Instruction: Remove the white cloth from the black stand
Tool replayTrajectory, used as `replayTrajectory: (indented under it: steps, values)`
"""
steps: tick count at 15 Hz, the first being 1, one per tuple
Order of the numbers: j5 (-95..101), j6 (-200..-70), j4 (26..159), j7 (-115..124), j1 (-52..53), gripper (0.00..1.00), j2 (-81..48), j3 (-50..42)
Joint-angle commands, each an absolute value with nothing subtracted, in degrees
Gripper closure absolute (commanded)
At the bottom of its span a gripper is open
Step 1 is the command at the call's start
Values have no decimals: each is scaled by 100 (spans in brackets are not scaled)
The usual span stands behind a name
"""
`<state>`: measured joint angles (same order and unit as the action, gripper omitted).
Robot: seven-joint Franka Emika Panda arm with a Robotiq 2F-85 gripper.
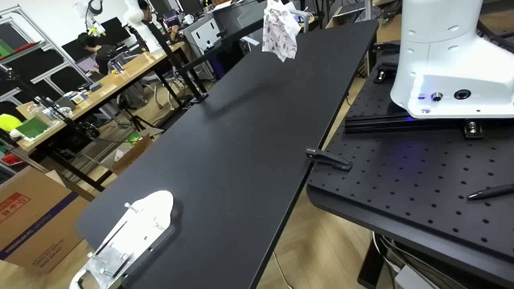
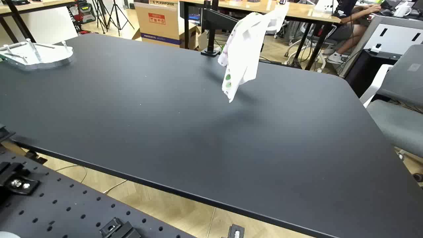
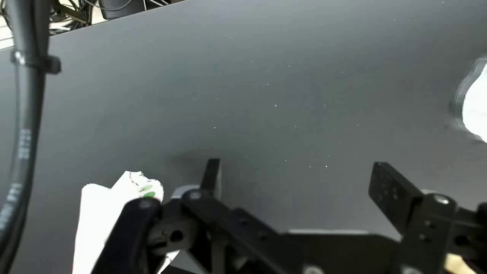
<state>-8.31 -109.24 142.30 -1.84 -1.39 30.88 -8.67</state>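
A cardboard box (image 1: 50,239), its inside hidden, bears a red label (image 1: 13,205), too small to read, and a purple band (image 1: 36,226) reading PREMIUM PC. In the wrist view the gripper (image 3: 300,177) has its jaws spread wide; the white cloth (image 2: 244,49) hangs on the black stand (image 2: 211,38) above the black table (image 1: 249,132)

Cloth (image 2: 243,53) on the stand (image 2: 218,19)
In an exterior view, a board (image 2: 49,53) lies on the table (image 2: 165,132), left of both.
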Motion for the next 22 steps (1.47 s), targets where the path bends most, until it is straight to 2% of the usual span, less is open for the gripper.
replayTrajectory:
  steps: [1,11,22]
  values:
    - [-883,-10912,14218,-234,-255,0,3076,-768]
    - [-840,-10985,14218,-249,-273,0,3071,-758]
    - [1312,-14325,14529,-24,-1062,0,2708,-450]
